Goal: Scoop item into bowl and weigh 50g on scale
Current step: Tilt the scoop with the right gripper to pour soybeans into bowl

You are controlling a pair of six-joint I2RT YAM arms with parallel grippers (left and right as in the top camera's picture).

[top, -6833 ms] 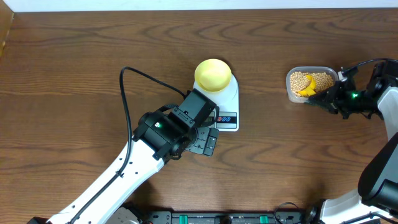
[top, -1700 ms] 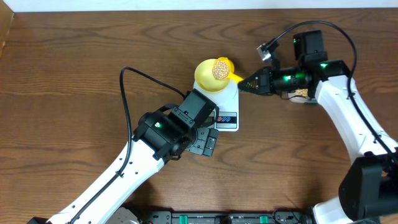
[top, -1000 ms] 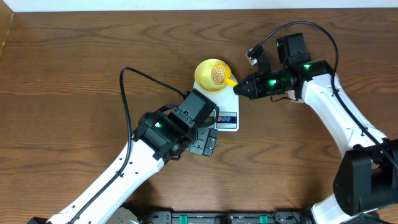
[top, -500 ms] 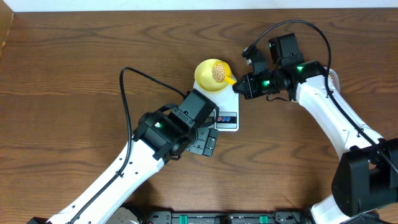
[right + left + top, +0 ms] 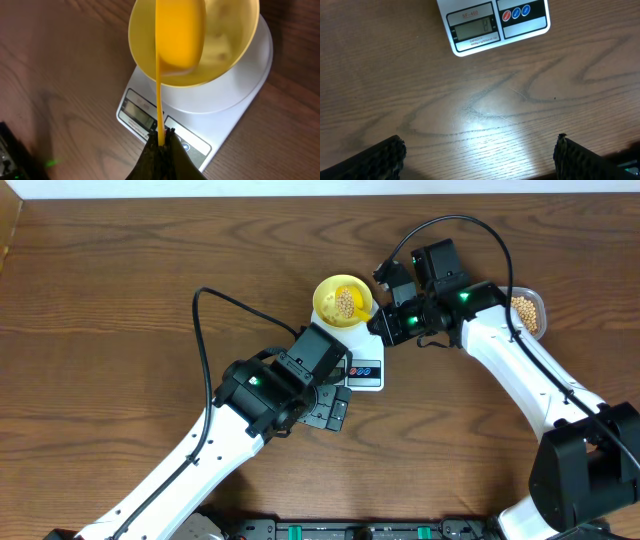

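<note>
The pale-yellow bowl (image 5: 343, 302) stands on the white scale (image 5: 362, 350) and holds a few tan beans (image 5: 344, 303). My right gripper (image 5: 385, 326) is shut on the handle of a yellow scoop (image 5: 179, 35), which is tipped on its side over the bowl (image 5: 235, 45). The scale's display and buttons show in the right wrist view (image 5: 150, 117) and in the left wrist view (image 5: 492, 25). My left gripper (image 5: 480, 157) is open and empty over bare table, just in front of the scale's display end.
A clear tub (image 5: 527, 311) with more beans stands at the right, partly hidden behind my right arm. My left arm (image 5: 262, 395) lies across the table's front left, with a black cable looping beside it.
The right gripper has turned the scoop over the bowl and a few beans have dropped from the scoop into the bowl. The right arm shifted left, uncovering the tub. The left arm has not moved.
</note>
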